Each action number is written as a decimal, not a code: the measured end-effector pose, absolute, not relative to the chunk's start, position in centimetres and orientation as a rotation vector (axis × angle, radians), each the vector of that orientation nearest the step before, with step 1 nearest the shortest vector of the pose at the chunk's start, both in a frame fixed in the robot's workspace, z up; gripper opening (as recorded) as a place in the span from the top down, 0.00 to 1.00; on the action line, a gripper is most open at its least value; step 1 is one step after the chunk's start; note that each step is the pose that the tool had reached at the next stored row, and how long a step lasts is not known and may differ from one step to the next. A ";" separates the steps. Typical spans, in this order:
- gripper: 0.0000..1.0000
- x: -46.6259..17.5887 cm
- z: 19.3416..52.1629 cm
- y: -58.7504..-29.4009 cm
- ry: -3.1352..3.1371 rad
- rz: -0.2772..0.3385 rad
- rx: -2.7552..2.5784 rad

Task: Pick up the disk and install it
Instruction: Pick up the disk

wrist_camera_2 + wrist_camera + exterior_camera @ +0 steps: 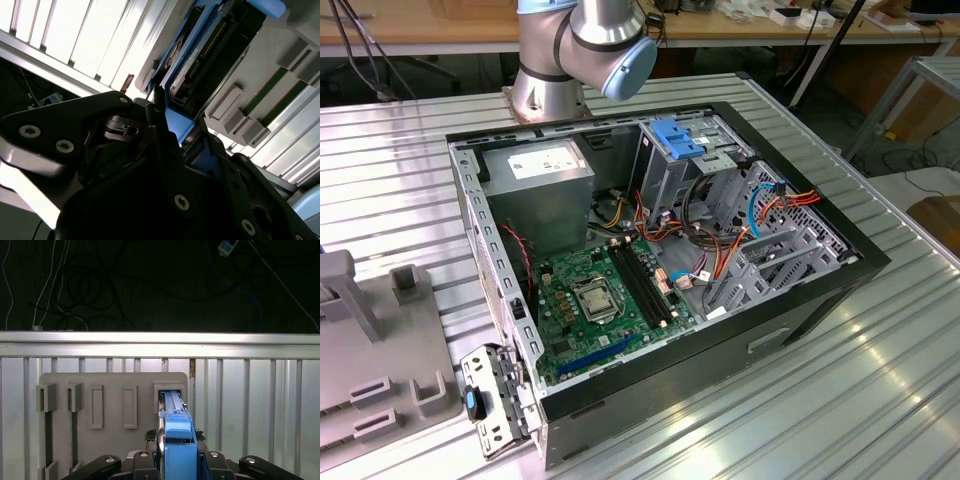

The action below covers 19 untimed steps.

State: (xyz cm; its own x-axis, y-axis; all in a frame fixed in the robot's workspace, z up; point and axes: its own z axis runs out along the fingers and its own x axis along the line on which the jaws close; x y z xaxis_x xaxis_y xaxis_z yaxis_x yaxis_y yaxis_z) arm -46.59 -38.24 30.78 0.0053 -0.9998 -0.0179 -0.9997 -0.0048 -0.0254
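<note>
One black two-fingered gripper (179, 462) pinches the disk (179, 440), a flat dark grey drive framed in a bright blue plastic carrier. In the second wrist view its fingers (156, 120) press against the carrier's sides. The disk stands on edge, its far end at a slot of the pale grey plastic holder plate (112, 385), which lies on the ribbed silver metal table (250, 405). In the exterior view, an open black computer case (860, 265) rests on that table beside the plate.

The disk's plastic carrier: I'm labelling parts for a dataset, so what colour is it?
Bright blue. The disk shows it best in the first wrist view.
</note>
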 end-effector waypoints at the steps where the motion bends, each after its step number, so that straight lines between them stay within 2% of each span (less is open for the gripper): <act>1: 0.63 -46.6 30.8 -38.2 2.194 -0.008 -2.205; 19: 0.63 -46.6 31.7 -38.2 2.194 -0.008 -2.205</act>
State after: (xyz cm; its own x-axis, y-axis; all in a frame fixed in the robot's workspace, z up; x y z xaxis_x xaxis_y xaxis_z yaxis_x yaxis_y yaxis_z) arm -46.59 -38.24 31.67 0.0053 -0.9998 -0.0179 -0.9997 -0.0048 -0.0255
